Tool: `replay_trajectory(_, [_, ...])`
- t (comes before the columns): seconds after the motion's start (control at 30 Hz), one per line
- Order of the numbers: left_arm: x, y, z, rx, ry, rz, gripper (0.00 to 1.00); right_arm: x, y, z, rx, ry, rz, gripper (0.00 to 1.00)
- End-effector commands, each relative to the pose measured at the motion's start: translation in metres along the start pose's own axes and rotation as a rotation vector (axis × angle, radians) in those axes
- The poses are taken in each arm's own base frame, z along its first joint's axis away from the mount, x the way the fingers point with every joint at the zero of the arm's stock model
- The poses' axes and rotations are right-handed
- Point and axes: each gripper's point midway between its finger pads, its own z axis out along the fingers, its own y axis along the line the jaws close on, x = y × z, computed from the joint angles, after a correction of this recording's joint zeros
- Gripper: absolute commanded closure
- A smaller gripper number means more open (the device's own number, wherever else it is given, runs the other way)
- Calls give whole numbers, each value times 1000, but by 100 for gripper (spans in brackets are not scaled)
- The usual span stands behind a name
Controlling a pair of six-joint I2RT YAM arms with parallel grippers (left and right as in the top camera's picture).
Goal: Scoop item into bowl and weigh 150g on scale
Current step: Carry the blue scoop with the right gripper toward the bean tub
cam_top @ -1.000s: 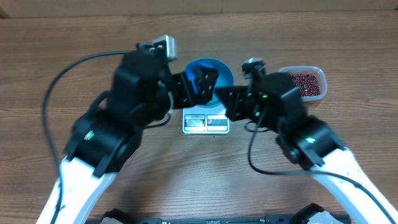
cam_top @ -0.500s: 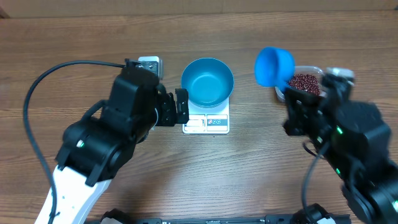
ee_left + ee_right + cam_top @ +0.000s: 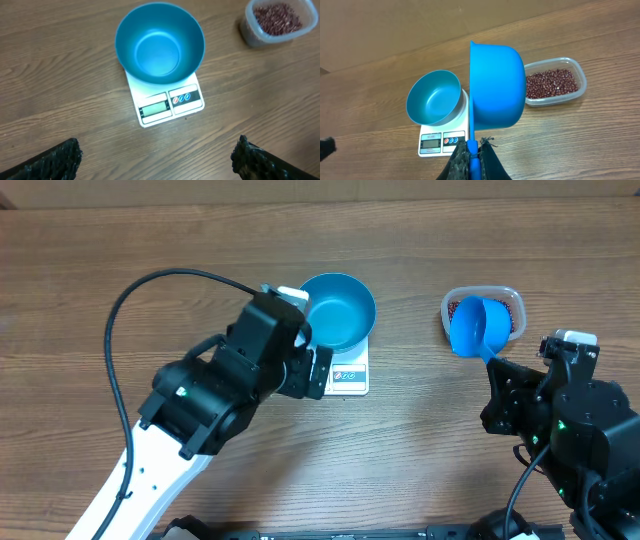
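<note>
Scooping well starts from the layout on the counter point(image 3: 100, 260): the blue bowl point(image 3: 338, 315) sits empty on the scale point(image 3: 350, 378), so the load must come from the clear tub point(image 3: 506, 297). The right end effector point(image 3: 474, 152), clamped on the scoop point(image 3: 472, 328) handle, holds it over the tub. I would tip its mouth down and drag through the beans point(image 3: 550, 82), taking a modest load. The left end effector point(image 3: 157, 157) hangs spread wide, holding nothing. Overhead, the left arm point(image 3: 215, 395) covers part of the scale, the scoop hides most of the beans, and the display point(image 3: 154, 108) is unreadable.

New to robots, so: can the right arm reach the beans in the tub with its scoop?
Probably yes: the scoop in the right gripper hangs over the open tub, nothing between it and the beans.
</note>
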Motion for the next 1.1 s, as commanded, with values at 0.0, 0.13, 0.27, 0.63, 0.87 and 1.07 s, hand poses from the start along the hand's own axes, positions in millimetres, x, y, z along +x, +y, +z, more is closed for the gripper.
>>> replay_trajectory(0.0, [8, 2, 9, -21, 35, 32, 0, -7, -2, -7, 6, -25, 1, 96])
replay_trajectory(0.13, [12, -4, 11, 16, 59, 33, 0, -5, -3, -6, 10, -17, -4, 96])
replay_trajectory(0.27, [15, -16, 16, 75, 85, 57, 0, -4, -3, -6, 12, -15, -5, 96])
replay_trajectory(0.63, [57, -28, 73, 73, 163, 38, 96, -3, -5, -6, 20, -11, -32, 96])
replay_trajectory(0.87, [67, -33, 111, 16, 100, 79, 96, -6, -10, -6, 54, -26, -49, 96])
replay_trajectory(1.07, [78, -33, 144, -26, 153, 98, 96, -7, -12, -4, 70, -27, -54, 96])
